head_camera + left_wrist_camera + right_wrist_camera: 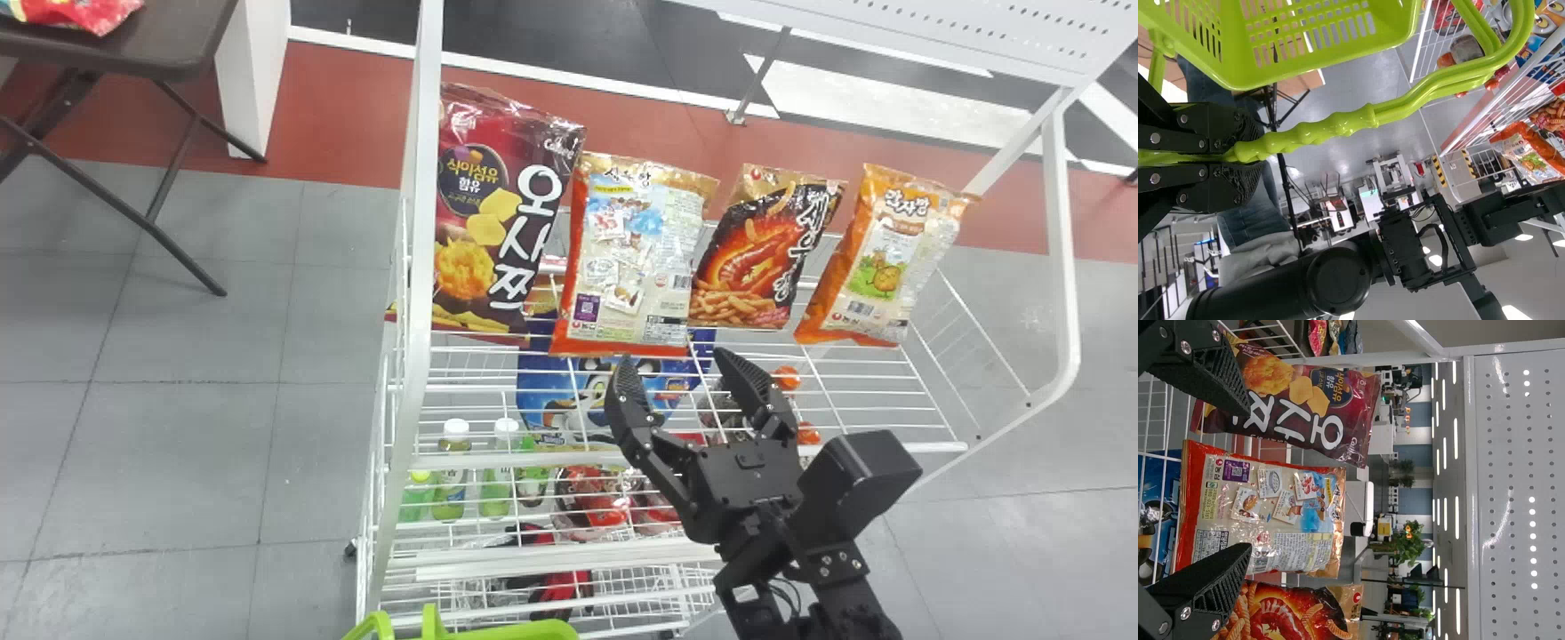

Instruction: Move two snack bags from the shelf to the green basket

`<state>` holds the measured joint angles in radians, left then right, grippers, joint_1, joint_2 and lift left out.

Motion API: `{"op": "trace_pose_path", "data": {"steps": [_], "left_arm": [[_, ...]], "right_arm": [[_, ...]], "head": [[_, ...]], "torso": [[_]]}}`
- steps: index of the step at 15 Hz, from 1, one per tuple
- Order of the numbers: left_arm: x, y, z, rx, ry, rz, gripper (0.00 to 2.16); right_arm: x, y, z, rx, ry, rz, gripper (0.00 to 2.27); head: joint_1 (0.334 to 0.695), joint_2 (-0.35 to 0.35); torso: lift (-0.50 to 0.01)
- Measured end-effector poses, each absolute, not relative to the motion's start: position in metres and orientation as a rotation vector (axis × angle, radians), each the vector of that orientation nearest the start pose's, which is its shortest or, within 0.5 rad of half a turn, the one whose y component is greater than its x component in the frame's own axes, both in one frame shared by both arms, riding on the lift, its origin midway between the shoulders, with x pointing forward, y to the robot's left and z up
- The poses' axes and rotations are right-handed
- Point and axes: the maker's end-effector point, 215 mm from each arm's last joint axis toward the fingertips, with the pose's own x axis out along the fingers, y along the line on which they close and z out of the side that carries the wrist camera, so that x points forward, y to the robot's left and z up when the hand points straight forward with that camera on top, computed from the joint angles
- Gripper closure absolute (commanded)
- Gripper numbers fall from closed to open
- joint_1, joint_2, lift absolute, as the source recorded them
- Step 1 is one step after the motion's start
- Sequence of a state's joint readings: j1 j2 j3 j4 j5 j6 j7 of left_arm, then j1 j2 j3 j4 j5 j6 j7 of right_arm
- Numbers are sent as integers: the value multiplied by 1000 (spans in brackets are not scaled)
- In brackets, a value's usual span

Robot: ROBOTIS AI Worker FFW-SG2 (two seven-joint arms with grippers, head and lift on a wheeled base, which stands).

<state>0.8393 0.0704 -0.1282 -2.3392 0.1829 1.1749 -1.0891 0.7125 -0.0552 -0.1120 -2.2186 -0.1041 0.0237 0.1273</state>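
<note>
My right gripper [672, 357] is open near the crinkly bag [636, 258] with small print and a square code; my left gripper [1245, 151] clamps the green basket's [1238, 70] bumpy handle [1325, 131].

Head view: from my head, forward and down over the white wire shelf [533, 460], set well back. Left wrist view: from my left wrist, turned upside down, out along my left gripper [1248, 155], green basket [1318, 40] close up, room beyond. Right wrist view: sideways, looking past my right gripper [671, 356] at snack bags [1265, 513] close by, roughly level, room behind. Overlap: head and right wrist share those bags; head and left wrist share basket, shelf part, my right arm [1418, 247].
</note>
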Motion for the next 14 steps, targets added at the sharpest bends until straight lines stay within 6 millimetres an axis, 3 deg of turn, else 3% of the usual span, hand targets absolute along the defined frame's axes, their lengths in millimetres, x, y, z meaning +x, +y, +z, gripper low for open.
{"op": "trace_pose_path", "data": {"steps": [9,14], "left_arm": [[80,-28,-420,-801,1089,-1185,2054],[76,-32,-423,-778,1140,-1196,2054]], "right_arm": [[394,-260,-333,-5,71,66,113],[422,-285,-333,-39,94,27,113]], "head": [[695,-350],[695,-350]], "torso": [[-16],[-16]]}}
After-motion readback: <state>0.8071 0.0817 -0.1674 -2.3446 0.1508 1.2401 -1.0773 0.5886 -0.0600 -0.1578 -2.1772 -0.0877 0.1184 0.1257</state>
